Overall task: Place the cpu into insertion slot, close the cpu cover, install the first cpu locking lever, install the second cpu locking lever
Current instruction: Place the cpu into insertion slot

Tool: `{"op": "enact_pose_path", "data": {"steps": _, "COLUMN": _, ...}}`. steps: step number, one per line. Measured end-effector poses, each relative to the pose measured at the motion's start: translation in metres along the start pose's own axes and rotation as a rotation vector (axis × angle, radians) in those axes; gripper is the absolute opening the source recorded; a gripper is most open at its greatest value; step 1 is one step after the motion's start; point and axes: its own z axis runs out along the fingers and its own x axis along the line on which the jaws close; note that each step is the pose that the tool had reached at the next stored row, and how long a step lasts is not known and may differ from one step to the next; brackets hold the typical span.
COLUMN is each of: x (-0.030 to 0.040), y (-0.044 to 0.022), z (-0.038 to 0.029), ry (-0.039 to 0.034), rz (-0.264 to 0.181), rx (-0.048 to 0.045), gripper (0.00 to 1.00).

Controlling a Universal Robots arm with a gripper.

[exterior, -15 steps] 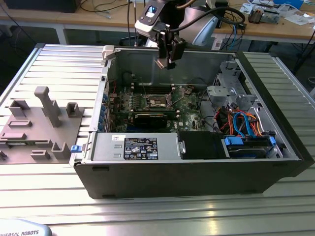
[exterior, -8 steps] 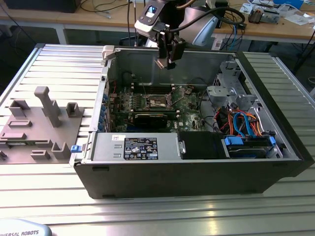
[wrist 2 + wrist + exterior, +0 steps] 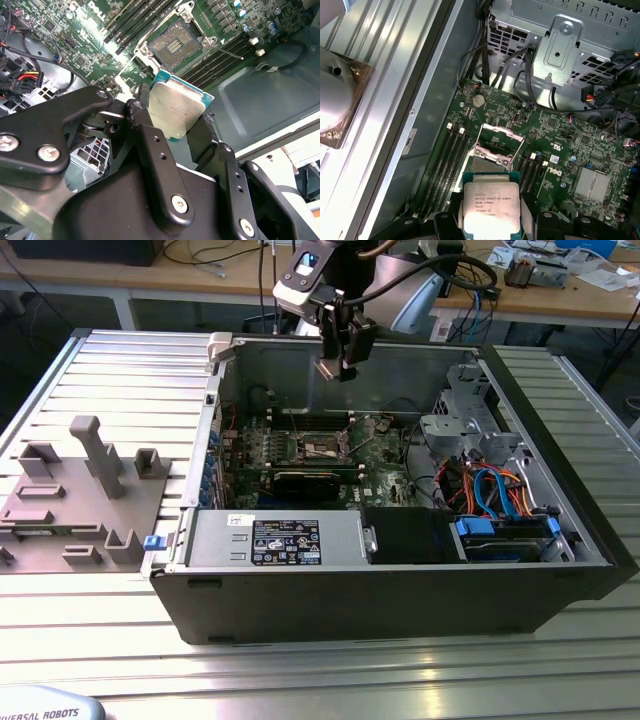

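Observation:
In the exterior view my gripper hangs over the open computer case, above the green motherboard. It is shut on the cpu, a flat square chip with a silver-grey top, held by two opposite edges between the black fingers. The cpu is level and well above the board. The insertion slot lies bare beneath it, with a dark centre and a shiny rim; in the first wrist view the chip partly hides this insertion slot. The cpu cover stands flipped open at the slot's far side.
Long memory slots flank the socket. A thin wire lever sticks out beside it. A metal drive cage with cables fills the case at the exterior view's right. A grey fixture tray lies outside at the left.

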Motion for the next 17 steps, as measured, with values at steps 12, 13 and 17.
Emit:
{"op": "enact_pose_path", "data": {"steps": 12, "x": 0.0000, "y": 0.0000, "z": 0.0001, "ry": -0.0100, "rz": 0.015, "rx": 0.0034, "gripper": 0.54}}
{"op": "enact_pose_path", "data": {"steps": 13, "x": 0.0000, "y": 0.0000, "z": 0.0001, "ry": -0.0113, "rz": 0.016, "rx": 0.0058, "gripper": 0.54}}
{"op": "enact_pose_path", "data": {"steps": 17, "x": 0.0000, "y": -0.0001, "z": 0.0002, "ry": -0.0143, "rz": 0.019, "rx": 0.0180, "gripper": 0.54}}
